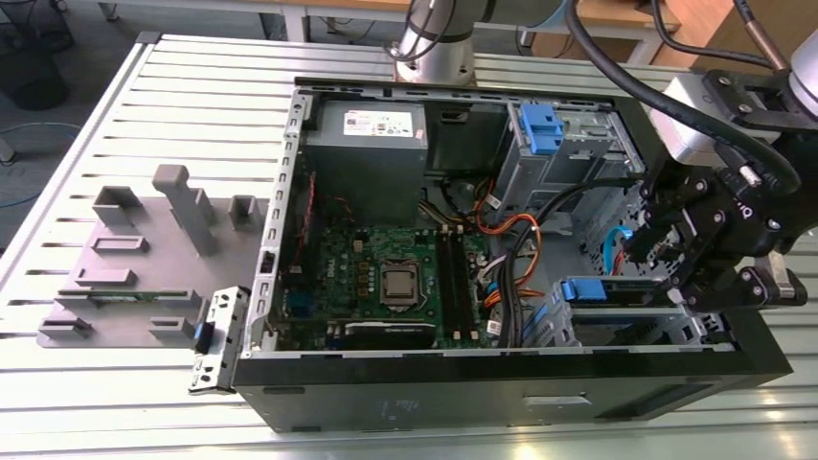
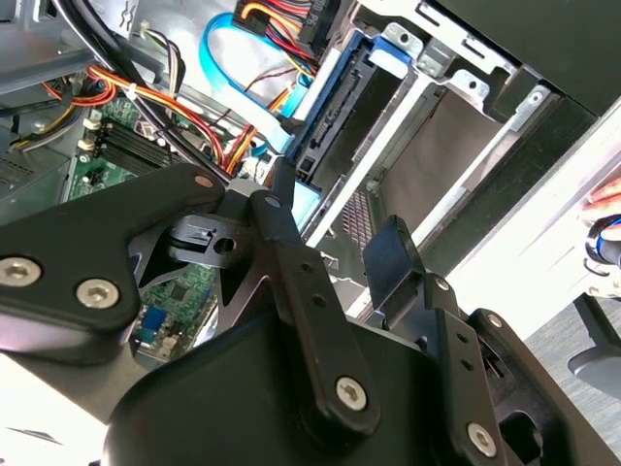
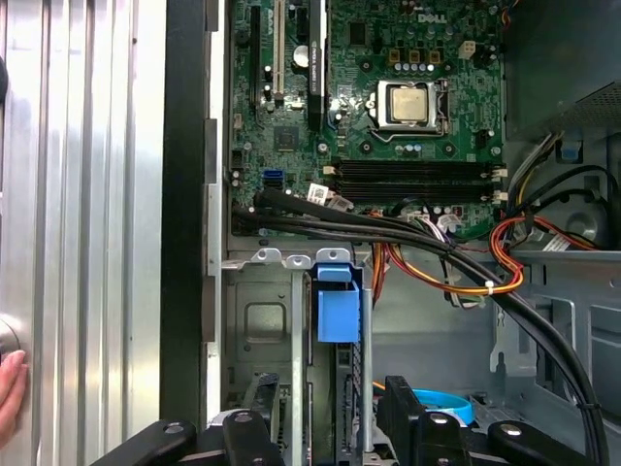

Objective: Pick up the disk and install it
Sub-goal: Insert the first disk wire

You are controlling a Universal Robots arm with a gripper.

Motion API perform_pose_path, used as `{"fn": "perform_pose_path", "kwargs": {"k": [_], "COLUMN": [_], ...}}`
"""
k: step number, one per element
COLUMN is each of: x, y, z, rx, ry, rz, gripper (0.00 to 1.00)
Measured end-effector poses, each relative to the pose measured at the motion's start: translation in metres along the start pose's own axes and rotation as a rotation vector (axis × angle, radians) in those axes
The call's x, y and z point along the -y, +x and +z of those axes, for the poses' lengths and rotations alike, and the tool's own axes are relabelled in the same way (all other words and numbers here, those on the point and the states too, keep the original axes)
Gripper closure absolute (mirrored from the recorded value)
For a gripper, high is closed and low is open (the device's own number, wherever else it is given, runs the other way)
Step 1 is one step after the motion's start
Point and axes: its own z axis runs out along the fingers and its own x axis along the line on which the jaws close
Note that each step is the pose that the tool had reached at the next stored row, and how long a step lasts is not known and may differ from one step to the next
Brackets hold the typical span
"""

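Observation:
The disk [image 3: 339,313] stands on edge in a slot of the lower metal drive bay [image 3: 262,320], its blue bracket tab facing into the case. The second wrist view shows its dark connector edge and blue bracket [image 2: 325,136]; in the exterior view the blue tab [image 1: 583,288] sits in the bay at the case's front right corner. My gripper [image 3: 330,408] hangs just over that bay, open. Its two black fingers [image 3: 403,403] stand apart on either side of the disk's line without clasping it. In the exterior view the gripper [image 1: 677,273] is at the case's right wall.
Black, orange and blue cables [image 3: 456,262] run beside the bay. The motherboard [image 1: 383,278], grey power-supply box [image 1: 371,144] and an upper bay with a blue caddy [image 1: 539,129] sit in the case. A grey fixture [image 1: 141,259] stands on the slatted table. A person's hand [image 3: 8,383] rests outside the case.

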Motion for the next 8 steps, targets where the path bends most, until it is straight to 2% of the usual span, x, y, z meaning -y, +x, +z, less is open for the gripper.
{"fn": "perform_pose_path", "kwargs": {"k": [5, 8], "x": [-0.0002, -0.0002], "y": [-0.0095, -0.0123], "z": [0.0004, 0.0005], "rx": [0.0001, 0.0001], "ry": [0.0, 0.0], "rz": [0.0, 0.0], "gripper": [0.45, 0.45]}}
